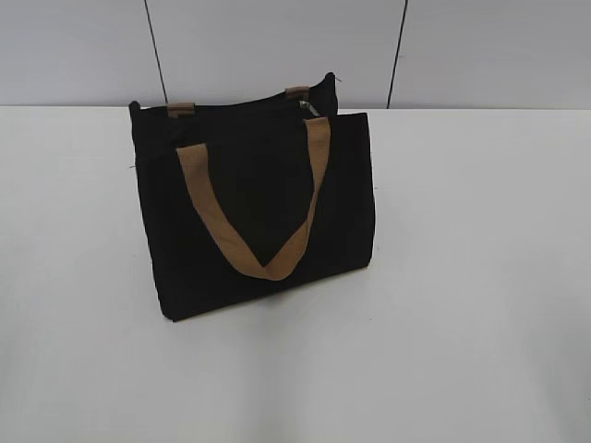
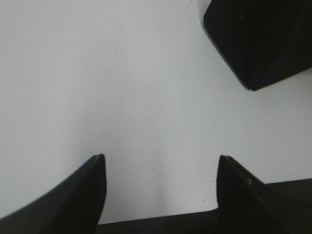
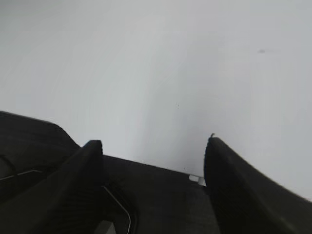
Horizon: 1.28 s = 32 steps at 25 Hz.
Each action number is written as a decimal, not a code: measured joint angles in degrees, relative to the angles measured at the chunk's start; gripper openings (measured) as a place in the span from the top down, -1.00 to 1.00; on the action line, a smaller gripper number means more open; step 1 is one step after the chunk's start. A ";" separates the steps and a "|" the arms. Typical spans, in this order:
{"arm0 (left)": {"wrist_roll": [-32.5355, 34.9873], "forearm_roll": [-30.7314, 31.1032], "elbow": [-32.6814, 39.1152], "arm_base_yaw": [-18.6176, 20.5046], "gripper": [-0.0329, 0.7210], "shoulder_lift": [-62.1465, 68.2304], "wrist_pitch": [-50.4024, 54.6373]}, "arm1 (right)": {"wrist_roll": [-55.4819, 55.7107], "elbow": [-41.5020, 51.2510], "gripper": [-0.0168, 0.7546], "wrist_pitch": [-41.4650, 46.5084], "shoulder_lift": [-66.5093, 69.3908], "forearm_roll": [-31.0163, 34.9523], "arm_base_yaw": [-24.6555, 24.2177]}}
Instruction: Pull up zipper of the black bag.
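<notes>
The zipper (image 1: pixel 311 110) shows as a small silvery tab at the top edge of the bag (image 1: pixel 259 212), near the bag's right end, just beside the upper end of the front strap (image 1: pixel 254 208). Detail of the tab is too small to resolve. The bag stands upright on the counter (image 1: pixel 480 277), its front face turned toward the exterior camera and slightly tilted. The front strap hangs down across that face in a V shape. The ends of the rear strap (image 1: pixel 181 110) show as two short tan pieces above the top edge.

Neither gripper appears in the exterior view.

Left gripper (image 2: pixel 161 163): the jaws stand wide apart with bare counter between them; nothing is held. One corner of the bag (image 2: pixel 261 41) lies ahead of this gripper and to its right, well apart from the fingertips (image 2: pixel 97 168). The zipper does not show in this view.

Right gripper (image 3: pixel 153 148): the jaws stand wide apart and hold nothing. Only bare counter (image 3: pixel 161 63) lies ahead of and between the fingertips (image 3: pixel 95 151). The bag and the zipper do not show in this view.
</notes>
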 joint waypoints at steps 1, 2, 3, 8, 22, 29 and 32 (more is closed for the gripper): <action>0.00 0.00 0.40 0.00 -0.49 -1.53 0.75 | 0.00 0.00 -0.33 0.04 -1.28 0.00 0.00; 0.00 -0.07 0.62 0.00 -0.49 -3.34 1.27 | 0.00 0.05 -0.33 0.04 -2.77 0.00 0.00; -0.11 -0.12 0.68 0.00 -0.49 -5.25 1.35 | 0.00 0.05 -0.33 0.09 -4.27 0.00 0.00; -0.80 -0.12 0.90 0.00 -0.49 -14.33 1.67 | 0.06 0.10 -0.33 0.11 -10.71 0.00 0.00; -4.29 1.84 0.90 0.00 -0.49 -20.81 2.06 | 1.23 0.28 -0.33 0.26 -18.51 -0.06 0.00; -4.29 1.79 0.90 0.00 -0.49 -20.81 2.06 | 1.60 0.28 -0.33 0.31 -18.51 1.24 0.00; -4.29 1.75 0.90 0.00 -0.48 -20.81 2.06 | 1.62 0.28 -0.33 0.31 -18.51 2.01 0.00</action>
